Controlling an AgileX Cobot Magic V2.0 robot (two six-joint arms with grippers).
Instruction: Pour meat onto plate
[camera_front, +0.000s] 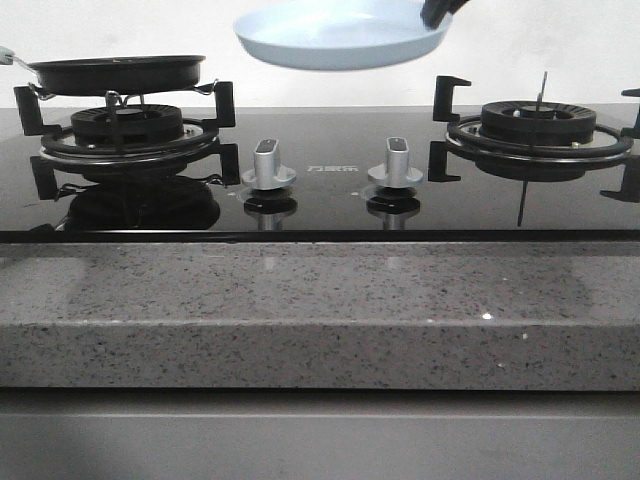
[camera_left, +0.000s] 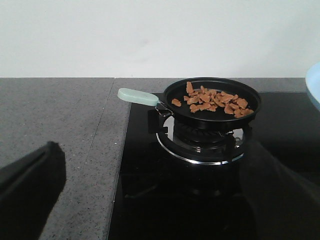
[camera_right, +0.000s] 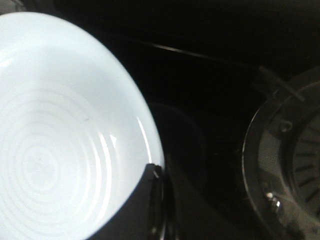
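Observation:
The meat is a heap of orange-brown pieces in a black frying pan with a pale-green handle. The pan sits on the left burner. My left gripper is open and empty, well back from the pan, with one dark finger on each side of the view. My right gripper is shut on the rim of the pale-blue plate. It holds the plate in the air above the middle of the stove, level and empty. The plate's edge also shows in the left wrist view.
The black glass stove top has two silver knobs in the middle and a bare right burner with black pan supports. A grey speckled stone counter runs along the front and beside the stove. A white wall is behind.

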